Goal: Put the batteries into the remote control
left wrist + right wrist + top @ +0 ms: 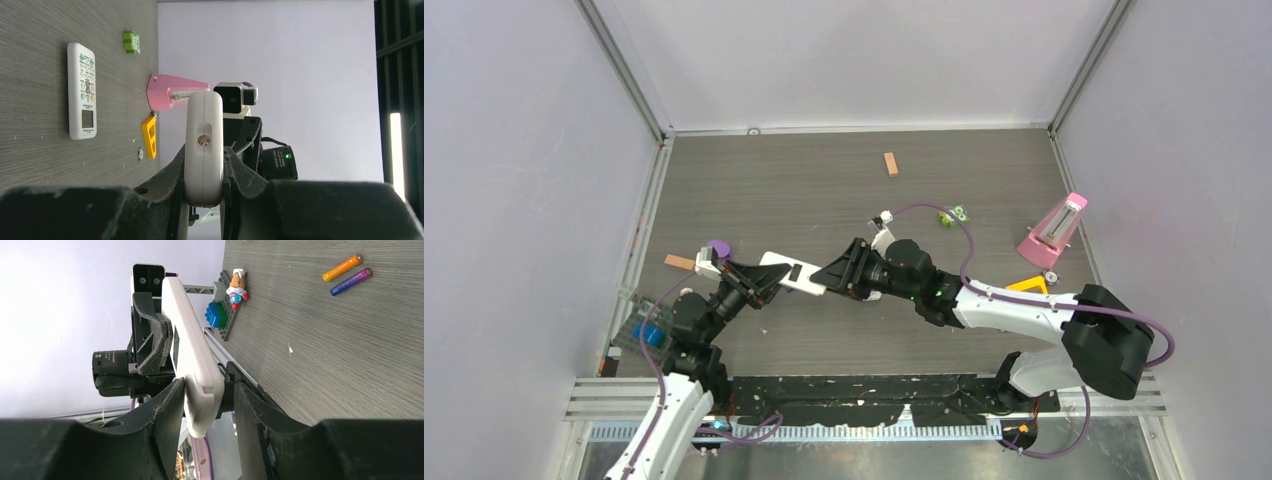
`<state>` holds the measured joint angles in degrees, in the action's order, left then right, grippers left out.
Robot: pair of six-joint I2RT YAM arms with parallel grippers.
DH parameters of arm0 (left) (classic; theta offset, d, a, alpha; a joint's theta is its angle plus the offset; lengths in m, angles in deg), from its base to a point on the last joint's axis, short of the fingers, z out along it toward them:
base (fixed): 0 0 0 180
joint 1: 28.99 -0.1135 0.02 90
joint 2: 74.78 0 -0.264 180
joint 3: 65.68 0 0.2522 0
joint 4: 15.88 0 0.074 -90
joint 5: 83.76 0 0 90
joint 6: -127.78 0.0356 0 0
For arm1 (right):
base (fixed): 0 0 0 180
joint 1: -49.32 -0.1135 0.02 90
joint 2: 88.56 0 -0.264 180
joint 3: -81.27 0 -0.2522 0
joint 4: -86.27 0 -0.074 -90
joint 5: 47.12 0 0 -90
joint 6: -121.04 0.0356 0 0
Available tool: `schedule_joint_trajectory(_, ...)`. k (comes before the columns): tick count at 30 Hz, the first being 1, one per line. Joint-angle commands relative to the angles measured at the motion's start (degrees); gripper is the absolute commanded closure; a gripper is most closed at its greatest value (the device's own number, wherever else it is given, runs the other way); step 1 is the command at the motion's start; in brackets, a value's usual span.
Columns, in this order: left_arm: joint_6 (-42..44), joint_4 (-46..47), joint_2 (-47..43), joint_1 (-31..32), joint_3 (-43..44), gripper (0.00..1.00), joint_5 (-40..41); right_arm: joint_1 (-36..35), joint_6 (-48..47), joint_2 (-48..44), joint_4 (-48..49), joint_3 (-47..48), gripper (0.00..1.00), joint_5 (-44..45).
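Note:
The white remote control [786,268] hangs above the table between both arms, back side up with a dark rectangle on it. My left gripper [759,280] is shut on one end of it; the left wrist view shows the remote control [204,125] edge-on, clamped between both pads. My right gripper [205,395] straddles the other end of the remote control [192,350], with one finger touching it and a gap at the other. The batteries lie side by side on the table, one orange [342,267] and one purple [351,281], below the held remote control.
A second white remote [82,90] with a display lies face-up on the table. A pink wedge [1054,230], a yellow piece [1029,285] and a green toy [952,215] sit to the right. A tan block [890,163] is at the back, a brick plate [225,310] at the left edge.

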<state>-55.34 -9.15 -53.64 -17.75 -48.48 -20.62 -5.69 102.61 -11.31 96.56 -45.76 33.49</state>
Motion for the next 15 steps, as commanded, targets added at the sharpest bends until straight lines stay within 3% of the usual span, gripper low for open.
schedule_joint_trajectory(1,-2.5,6.0,0.0,-0.2,3.0,1.0,-1.3,0.2,-2.3,-1.0,1.9,1.0,0.55,-0.5)
schedule_joint_trajectory(15,-8.7,11.4,0.3,0.0,3.3,1.0,-3.7,-4.0,0.5,7.3,11.5,2.6,0.6,1.8)
